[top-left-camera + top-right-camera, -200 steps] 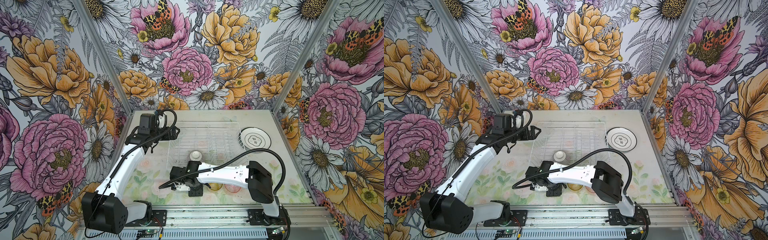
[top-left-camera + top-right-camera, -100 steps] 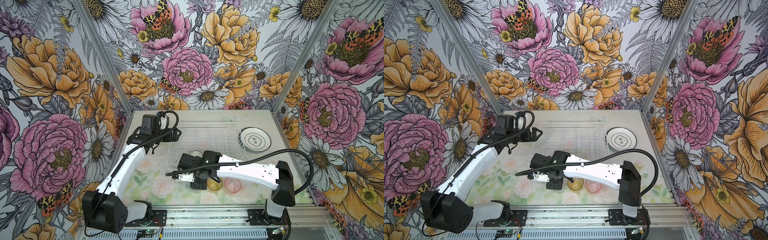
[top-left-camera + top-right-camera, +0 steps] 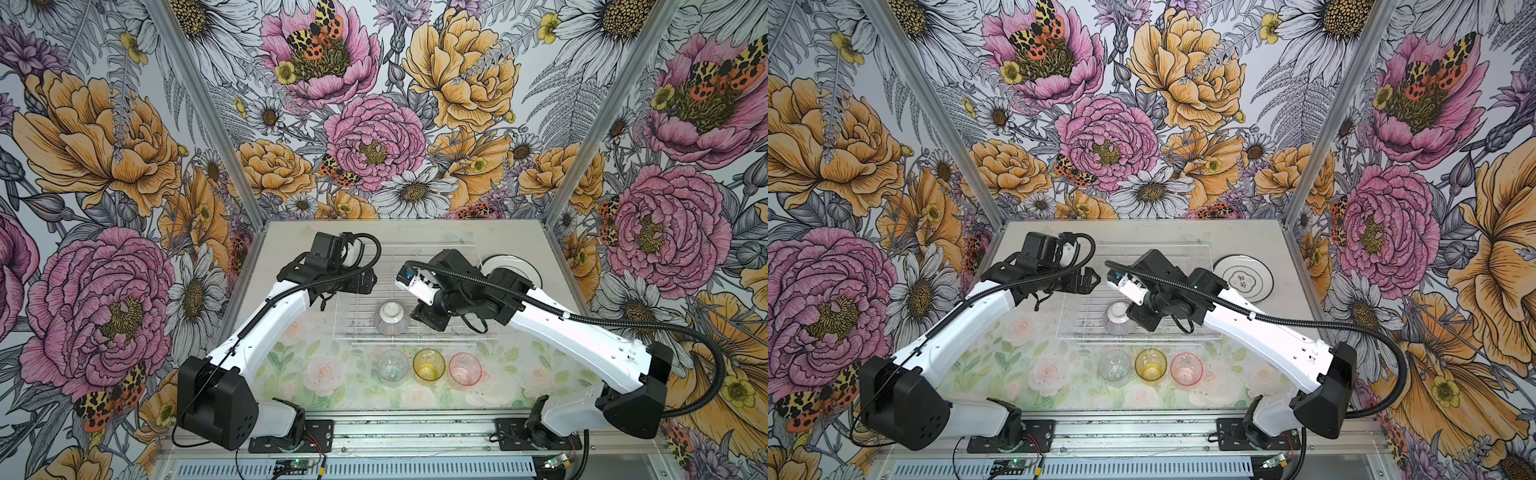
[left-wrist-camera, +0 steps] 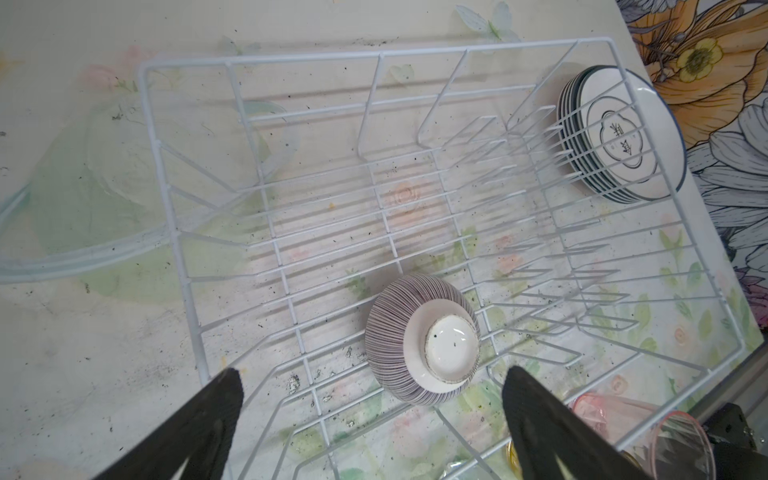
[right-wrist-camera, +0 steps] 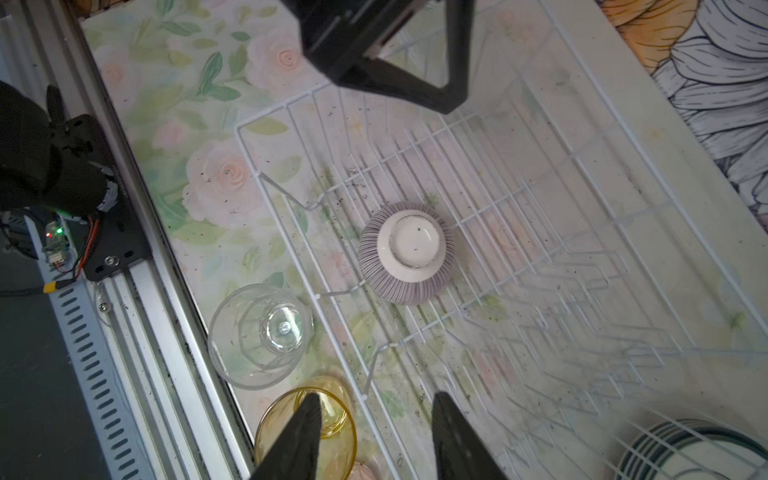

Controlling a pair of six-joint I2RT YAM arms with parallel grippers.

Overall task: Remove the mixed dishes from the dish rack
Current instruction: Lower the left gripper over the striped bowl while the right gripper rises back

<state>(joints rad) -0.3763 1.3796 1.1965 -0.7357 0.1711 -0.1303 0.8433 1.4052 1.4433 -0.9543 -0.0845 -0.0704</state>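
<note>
2 white arms, blk joints
White shells on left arm & right arm; blk elbow/wrist housings, ribbed blk cable conduit.

Grey-purple striped bowl, white rack, amber tumbler

Floral-papered walls enclose a pale, flower-printed tabletop.

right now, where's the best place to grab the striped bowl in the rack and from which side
Grip the raised white foot of the bowl, coming straight down from above. The bowl sits upside down in the dish rack, rim on the wires, so the rim is likely unreachable; the foot is the narrow exposed ring on top. The ribbed wall slopes, probably slippier.
</note>
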